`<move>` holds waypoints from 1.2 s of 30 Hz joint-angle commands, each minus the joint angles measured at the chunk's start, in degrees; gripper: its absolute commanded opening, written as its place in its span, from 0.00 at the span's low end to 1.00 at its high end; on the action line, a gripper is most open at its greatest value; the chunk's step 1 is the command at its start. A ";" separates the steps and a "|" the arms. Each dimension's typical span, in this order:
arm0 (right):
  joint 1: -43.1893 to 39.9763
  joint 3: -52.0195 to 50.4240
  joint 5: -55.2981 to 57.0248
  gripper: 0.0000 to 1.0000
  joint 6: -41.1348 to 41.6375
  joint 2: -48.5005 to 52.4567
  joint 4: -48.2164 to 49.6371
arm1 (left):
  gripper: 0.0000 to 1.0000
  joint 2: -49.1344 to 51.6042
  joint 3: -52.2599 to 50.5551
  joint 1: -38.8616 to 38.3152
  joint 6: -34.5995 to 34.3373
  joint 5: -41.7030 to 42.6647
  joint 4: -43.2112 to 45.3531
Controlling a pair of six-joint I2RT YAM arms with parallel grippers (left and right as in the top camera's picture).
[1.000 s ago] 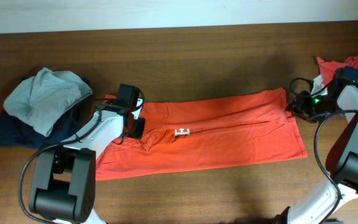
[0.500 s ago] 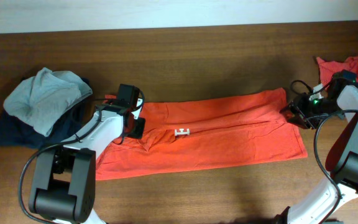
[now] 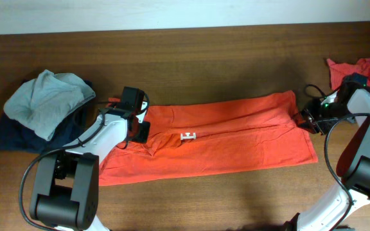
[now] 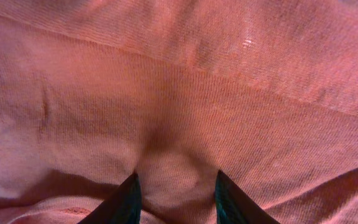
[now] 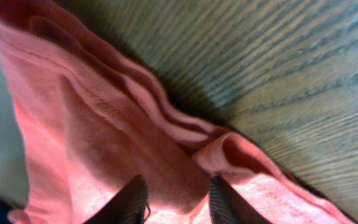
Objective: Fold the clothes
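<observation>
An orange-red T-shirt [image 3: 223,138] lies folded into a long strip across the middle of the table, with a small white label [image 3: 188,136] showing. My left gripper [image 3: 140,131] is at its left end. In the left wrist view its fingers [image 4: 178,198] stand open over the shirt's cloth [image 4: 179,93]. My right gripper [image 3: 308,119] is at the shirt's right edge. In the right wrist view its fingers [image 5: 176,200] stand open at the hem folds [image 5: 104,124] beside bare wood.
A pile of grey and navy clothes [image 3: 44,109] lies at the left. More orange-red clothes [image 3: 365,67] lie at the right edge behind the right arm. The brown wooden table [image 3: 204,58] extends behind and in front of the shirt.
My right gripper moved slightly at the shirt's right edge. The left arm and the shirt have not visibly moved.
</observation>
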 commanded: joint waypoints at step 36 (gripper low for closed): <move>0.02 6.16 6.88 0.09 -20.44 -3.50 -0.09 | 0.38 1.11 -2.21 0.13 -0.37 -0.42 -0.68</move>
